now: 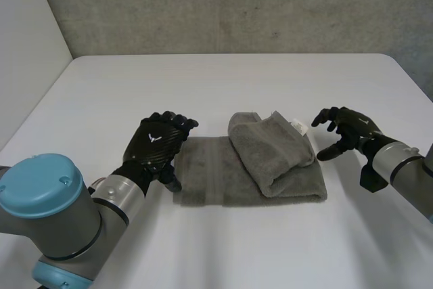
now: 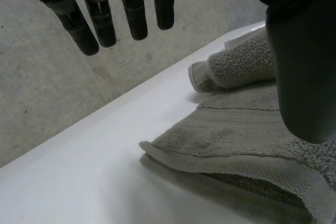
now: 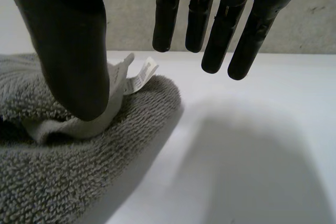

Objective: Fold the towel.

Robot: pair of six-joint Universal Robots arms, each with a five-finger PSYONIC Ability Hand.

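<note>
The half-folded towel lay on the table around its middle, the left hand at its left end and the right hand beside its bunched right end, both released and empty; pinching matching corners firmly and evenly seemed wisest.

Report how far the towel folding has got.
Done: the towel has its right part folded over in a loose lump. In hand: nothing; left hand at its left edge and right hand beside its right end are open. Left: tidying and the final fold.
</note>
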